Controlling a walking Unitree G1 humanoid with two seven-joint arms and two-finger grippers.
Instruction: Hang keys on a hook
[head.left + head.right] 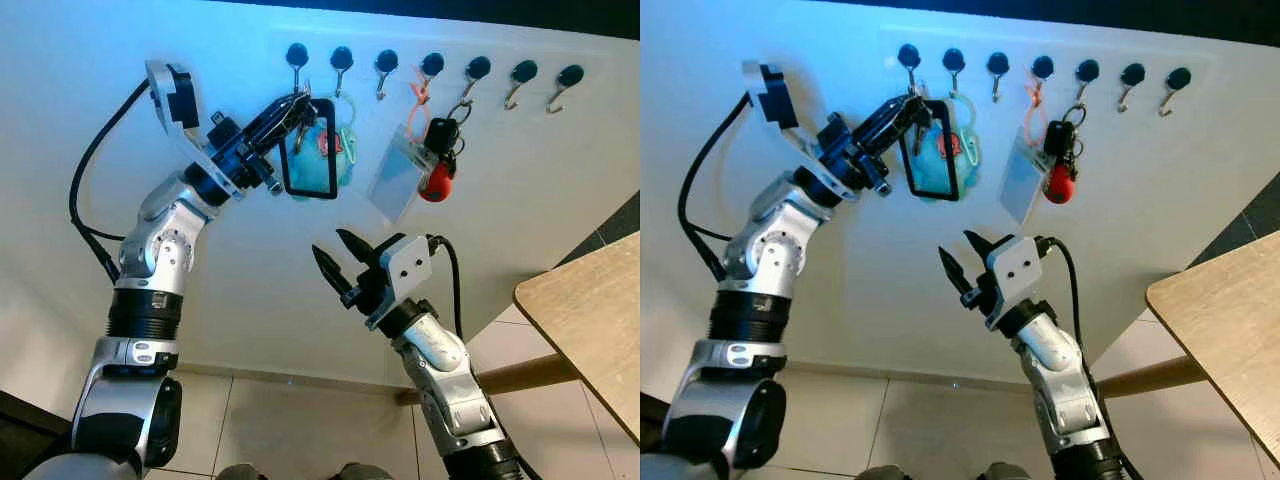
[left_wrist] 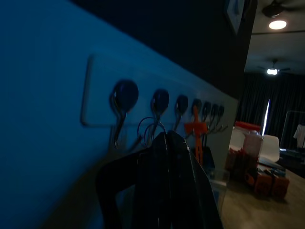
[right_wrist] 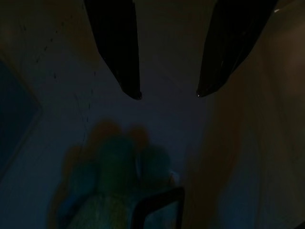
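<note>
Just below the first hook (image 1: 296, 55) of the wall rack, the left gripper (image 1: 290, 112) holds its black fingers pinched together on the keys (image 1: 302, 122), whose black loop strap (image 1: 310, 150) hangs down the wall over a teal tag (image 1: 335, 150). That hook lies up and slightly beyond the fingertips, so the ring likely needs a short lift onto it. Below the hook, well apart, the right gripper (image 1: 338, 252) hovers with fingers spread and empty; the left arm is plainly nearer. Further along from the hook hang an orange-clipped badge (image 1: 400, 165) and red-fobbed car keys (image 1: 440, 160).
</note>
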